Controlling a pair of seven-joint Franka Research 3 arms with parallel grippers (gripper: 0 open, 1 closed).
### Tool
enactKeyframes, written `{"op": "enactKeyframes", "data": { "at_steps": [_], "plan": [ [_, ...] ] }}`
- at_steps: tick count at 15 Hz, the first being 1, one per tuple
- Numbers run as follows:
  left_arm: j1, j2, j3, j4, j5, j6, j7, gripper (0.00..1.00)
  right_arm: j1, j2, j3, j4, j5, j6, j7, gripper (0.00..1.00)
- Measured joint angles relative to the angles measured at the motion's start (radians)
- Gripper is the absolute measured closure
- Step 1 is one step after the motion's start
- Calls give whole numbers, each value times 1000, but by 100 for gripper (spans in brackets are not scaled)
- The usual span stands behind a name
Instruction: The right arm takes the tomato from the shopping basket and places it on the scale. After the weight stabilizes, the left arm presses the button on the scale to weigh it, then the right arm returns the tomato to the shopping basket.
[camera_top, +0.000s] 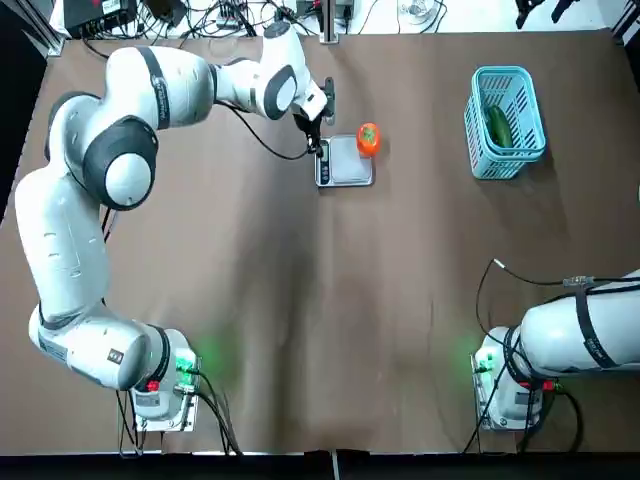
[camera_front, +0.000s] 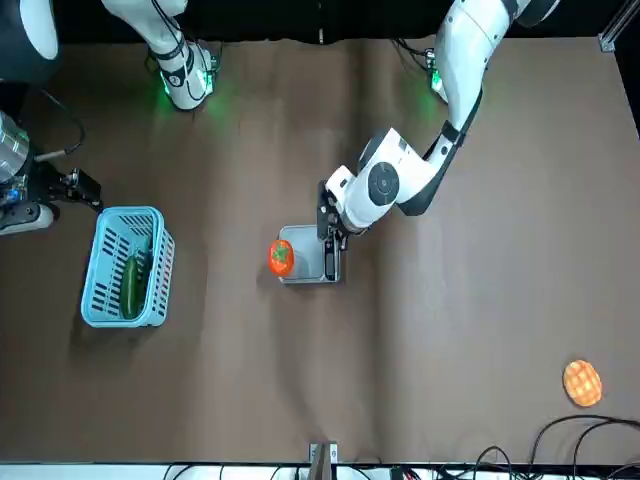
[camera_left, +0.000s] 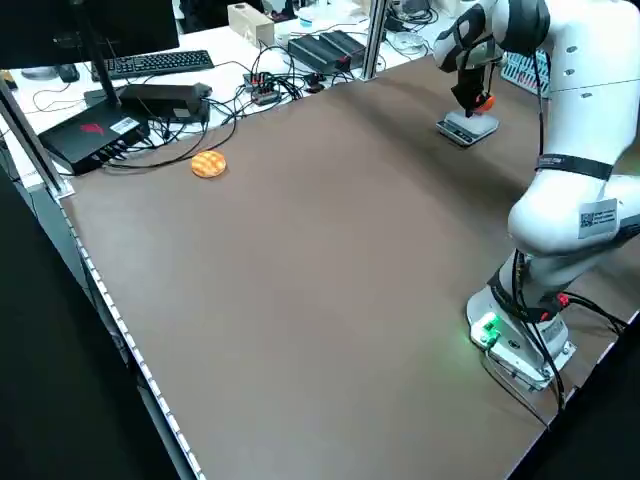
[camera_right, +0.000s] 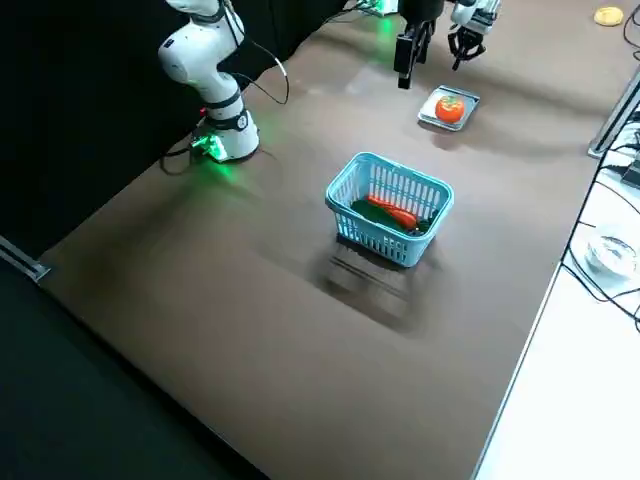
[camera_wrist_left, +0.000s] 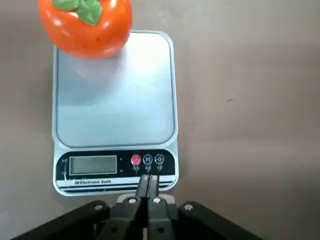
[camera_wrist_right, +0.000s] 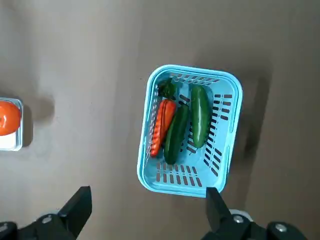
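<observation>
The tomato (camera_top: 368, 138) sits on a far corner of the scale (camera_top: 345, 168), away from its dark strip. In the left wrist view the tomato (camera_wrist_left: 85, 22) rests at the platform's edge, and my left gripper (camera_wrist_left: 148, 181) is shut, its fingertips over the button strip of the scale (camera_wrist_left: 115, 100). I cannot tell whether they touch it. The shopping basket (camera_top: 507, 72) stands apart at the far right. My right gripper (camera_wrist_right: 147, 210) hangs open high above the shopping basket (camera_wrist_right: 145, 125), holding nothing.
The basket holds green vegetables (camera_wrist_right: 200, 115) and an orange-red one (camera_wrist_right: 161, 127). A yellow waffle-like disc (camera_front: 582, 382) lies at the far left corner of the table. Cables and boxes line the far edge. Both arm bases stand at the near edge.
</observation>
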Motion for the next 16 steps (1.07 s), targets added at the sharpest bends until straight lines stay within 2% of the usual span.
{"op": "enactKeyframes", "data": {
  "at_steps": [10,16],
  "plan": [
    [-7,88,1,0,32,121,1,99,0,0,1,-2,0,0,0,0],
    [-14,97,0,1,32,131,1,99,0,0,1,-3,0,0,0,0]
  ]
}}
